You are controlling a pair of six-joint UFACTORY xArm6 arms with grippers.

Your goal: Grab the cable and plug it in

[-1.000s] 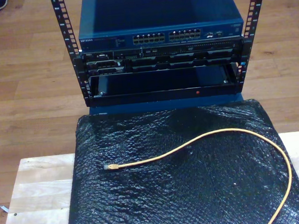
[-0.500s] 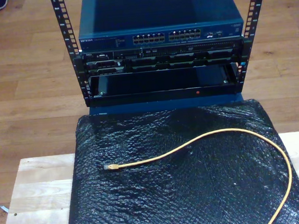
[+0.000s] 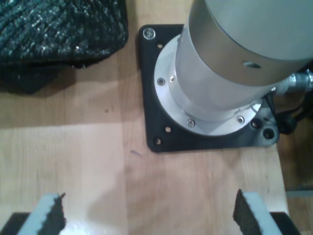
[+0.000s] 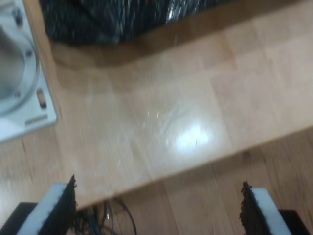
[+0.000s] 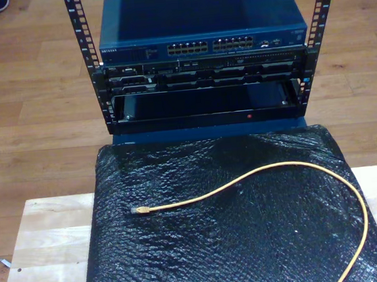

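The cable is thin and yellow-orange. It lies loose on a black bubble-wrap mat, and its small plug rests toward the exterior view's left. From there the cable arcs to the exterior view's right and runs off the bottom edge. My first gripper is open over bare wooden tabletop beside a silver arm base, with nothing between its fingers. My second gripper is open above the table's edge, its fingers holding nothing.
A rack behind the mat carries a blue network switch with two rows of ports. Dark units and an open bay sit below it. A black mounting plate, a pale base plate and dark cables lie near the grippers.
A pale blurred shape at the exterior view's lower right corner one second ago has gone out of the picture. The cable and rack have not moved.
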